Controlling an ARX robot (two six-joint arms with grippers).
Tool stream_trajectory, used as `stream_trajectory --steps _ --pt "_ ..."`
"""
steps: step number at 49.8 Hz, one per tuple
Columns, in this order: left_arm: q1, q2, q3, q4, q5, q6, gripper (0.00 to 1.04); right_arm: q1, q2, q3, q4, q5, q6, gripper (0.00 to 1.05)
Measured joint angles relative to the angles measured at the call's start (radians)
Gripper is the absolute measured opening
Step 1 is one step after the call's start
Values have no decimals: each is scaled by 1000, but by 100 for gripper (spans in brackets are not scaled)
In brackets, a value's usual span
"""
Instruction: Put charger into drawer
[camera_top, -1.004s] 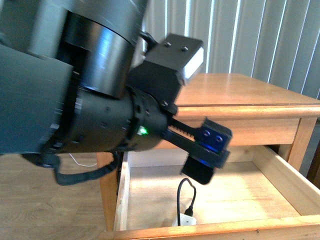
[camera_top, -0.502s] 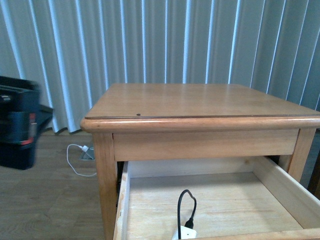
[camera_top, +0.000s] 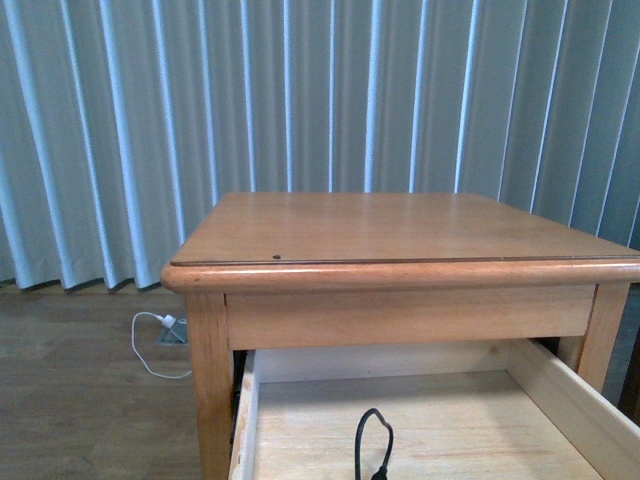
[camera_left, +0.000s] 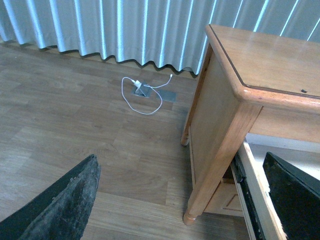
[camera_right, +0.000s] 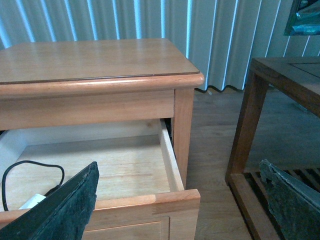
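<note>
lying in the open drawer (camera_right: 167, 155), the charger (camera_right: 32, 201) looks delivered; your left fingers (camera_left: 67, 200) and right fingers (camera_right: 62, 210) gape wide, holding nothing. you likely need only keep clear, or push it shut.

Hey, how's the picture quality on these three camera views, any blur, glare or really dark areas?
Front view: sharp, no motion blur; daylight streaks brightly through the curtain, soft sheen on the table top. Left wrist view: floor evenly lit, left fingers almost black silhouettes. Right wrist view: pale glare on the table top, drawer interior well lit, right fingers dark but textured.
</note>
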Motion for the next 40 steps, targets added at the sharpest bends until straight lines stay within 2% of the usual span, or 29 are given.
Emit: stream_trajectory --steps 4,6,10,12,23,28,29,31,36,40 --pt "0 0 0 0 2 -3 99 0 0 0 0 0 0 96" --pt "12 -10 -8 18 49 19 95 0 0 0 0 0 0 96" --pt "74 -52 -53 69 233 98 81 0 0 0 0 0 0 96" --pt "111 -84 -77 69 302 132 71 0 0 0 0 0 0 96" --pt "222 -170 -145 55 412 171 31 0 0 0 0 0 0 96" --pt "271 -215 -175 39 460 178 6 0 0 0 0 0 0 96" --pt "282 -224 -180 35 475 179 4 0 0 0 0 0 0 96" --pt "347 -245 -189 23 565 182 4 0 0 0 0 0 0 96" --pt "407 -270 -202 12 584 182 4 0 0 0 0 0 0 96" --pt "410 -291 -212 3 595 182 4 0 0 0 0 0 0 96"
